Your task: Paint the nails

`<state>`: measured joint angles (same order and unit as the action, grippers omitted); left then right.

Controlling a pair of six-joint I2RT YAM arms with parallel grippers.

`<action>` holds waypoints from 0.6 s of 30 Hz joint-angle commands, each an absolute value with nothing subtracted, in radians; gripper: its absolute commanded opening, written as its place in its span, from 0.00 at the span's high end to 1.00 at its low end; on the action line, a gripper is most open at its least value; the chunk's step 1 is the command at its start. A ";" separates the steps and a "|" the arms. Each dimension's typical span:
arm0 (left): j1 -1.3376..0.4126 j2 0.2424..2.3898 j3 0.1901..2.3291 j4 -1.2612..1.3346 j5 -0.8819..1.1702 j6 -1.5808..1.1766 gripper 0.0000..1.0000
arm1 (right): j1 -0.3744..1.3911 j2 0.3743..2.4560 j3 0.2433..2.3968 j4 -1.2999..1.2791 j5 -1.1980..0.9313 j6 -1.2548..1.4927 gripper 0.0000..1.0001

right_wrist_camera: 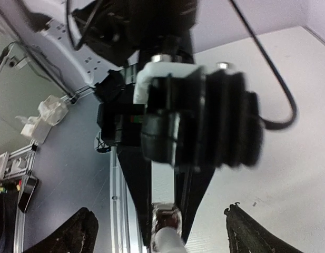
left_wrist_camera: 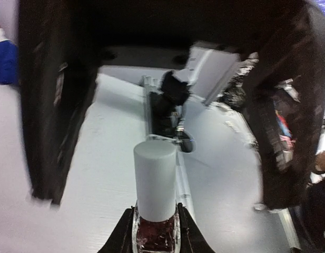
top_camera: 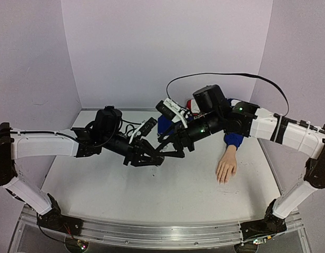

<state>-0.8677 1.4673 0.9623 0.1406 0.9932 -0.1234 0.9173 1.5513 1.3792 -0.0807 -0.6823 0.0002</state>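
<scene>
Spotted the nails (top_camera: 222, 179) at the tips of the mannequin hand (top_camera: 226, 164); too small to tell any paint. Found the hand flat on the table (top_camera: 151, 205), right of centre, pointing toward the near edge, blue sleeve (top_camera: 234, 139) running back under the right arm. Well apart from both grippers. Found the left gripper (top_camera: 154, 158) mid-table, pinching the nail-polish bottle (left_wrist_camera: 155, 240) by its dark glass body, white cap (left_wrist_camera: 155, 176) sticking out forward. Found the right gripper (right_wrist_camera: 163, 232) nose to nose with it, fingers (right_wrist_camera: 72, 234) spread wide either side of the cap, no contact visible. Noted a blurred red, white and blue item (top_camera: 192, 105) at the back.
</scene>
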 commanded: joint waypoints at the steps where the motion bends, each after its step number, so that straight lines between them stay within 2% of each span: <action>1: -0.882 1.389 0.912 0.176 0.461 -0.018 1.00 | 0.890 1.478 1.353 -0.063 -0.378 0.083 0.10; 3: -0.909 1.360 0.885 0.175 0.272 0.026 1.00 | 0.883 1.481 1.353 -0.061 -0.311 0.118 0.08; 8: -0.945 1.321 0.865 0.176 0.087 0.063 1.00 | 0.881 1.558 1.425 -0.056 -0.314 0.276 0.09; 11: -0.946 1.316 0.868 0.177 0.039 0.058 1.00 | 0.881 1.641 1.492 -0.067 -0.340 0.375 0.19; 16: -0.952 1.335 0.876 0.175 0.036 0.051 1.00 | 0.888 1.716 1.542 -0.026 -0.436 0.432 0.27; 18: -0.953 1.340 0.876 0.175 0.041 0.047 1.00 | 0.888 1.730 1.557 -0.017 -0.443 0.448 0.34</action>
